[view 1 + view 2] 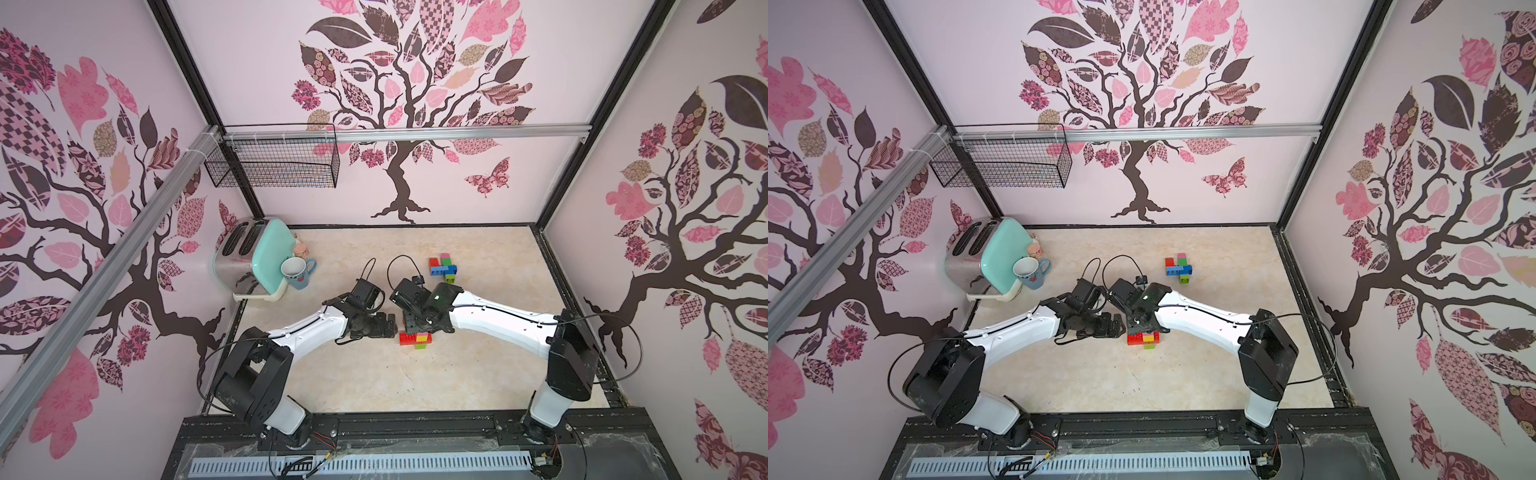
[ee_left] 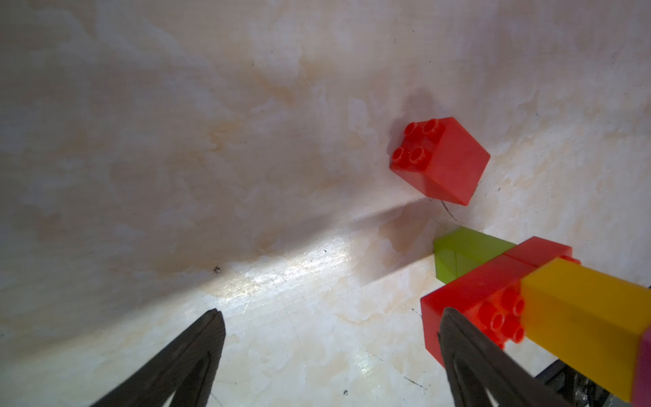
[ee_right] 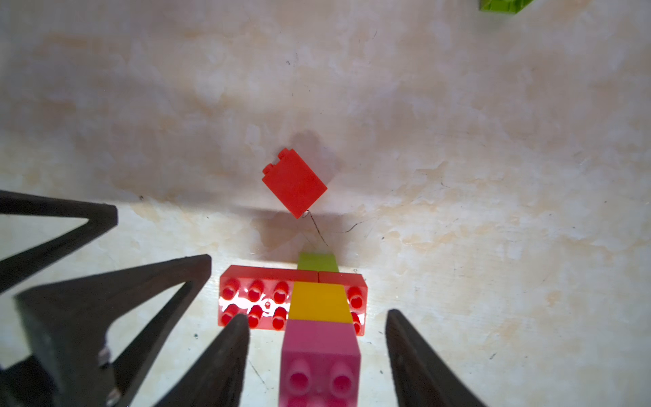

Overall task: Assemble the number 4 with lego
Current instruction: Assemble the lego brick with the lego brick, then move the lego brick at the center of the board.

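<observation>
The right gripper (image 3: 316, 314) stands open. Its two fingers flank the pink brick (image 3: 318, 349) with a strip of table showing on each side, and they touch nothing. The left gripper (image 2: 330, 311) is spread wide and empty. One of its fingers (image 2: 468, 352) overlaps the red end of the lego build (image 1: 417, 338) in the wrist view, and contact cannot be judged.

The build has five bricks: two red ones end to end, one green, one yellow and one pink. In both top views it lies at the middle of the table (image 1: 374, 374), half under the right wrist, with the green brick poking out at 6 o'clock.

One loose red brick (image 3: 295, 183) lies on its side near that green brick, apart from it. The arms hide it from above.

A second lego cluster (image 1: 444, 268) sits at 1 o'clock from the build, well apart. It has one red, one pink, two blue and two green bricks, joined.

One toaster (image 1: 249, 257) and one mug (image 1: 296, 272) stand at 10 o'clock, just beside each other.

The table is bare from 4 to 8 o'clock down to the front rail, and at 3 o'clock out to the black side edge. The two wrists crowd close together at 12 o'clock.
</observation>
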You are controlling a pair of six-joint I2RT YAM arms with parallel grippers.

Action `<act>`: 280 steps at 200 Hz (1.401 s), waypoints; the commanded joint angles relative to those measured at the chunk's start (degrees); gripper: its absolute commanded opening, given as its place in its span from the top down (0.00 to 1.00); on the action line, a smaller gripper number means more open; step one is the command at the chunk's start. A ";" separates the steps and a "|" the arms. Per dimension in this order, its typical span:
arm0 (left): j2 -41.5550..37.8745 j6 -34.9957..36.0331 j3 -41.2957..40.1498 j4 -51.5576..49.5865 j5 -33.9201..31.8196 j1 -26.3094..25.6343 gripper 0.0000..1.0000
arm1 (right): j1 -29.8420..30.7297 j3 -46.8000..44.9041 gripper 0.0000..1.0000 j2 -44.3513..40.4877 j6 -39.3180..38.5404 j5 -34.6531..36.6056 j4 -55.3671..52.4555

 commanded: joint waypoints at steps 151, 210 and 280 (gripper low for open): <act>12.94 1.43 11.98 -5.03 -5.03 -0.30 0.02 | -25.49 -23.63 0.57 -7.70 -19.95 -32.69 32.67; 14.75 0.53 11.55 -3.80 -3.81 -0.36 0.02 | -25.57 -21.12 1.00 5.93 -20.90 -46.50 34.83; 17.05 0.94 13.01 -3.86 -8.51 -0.30 0.02 | -24.99 -22.55 1.00 13.78 -13.39 -58.35 50.87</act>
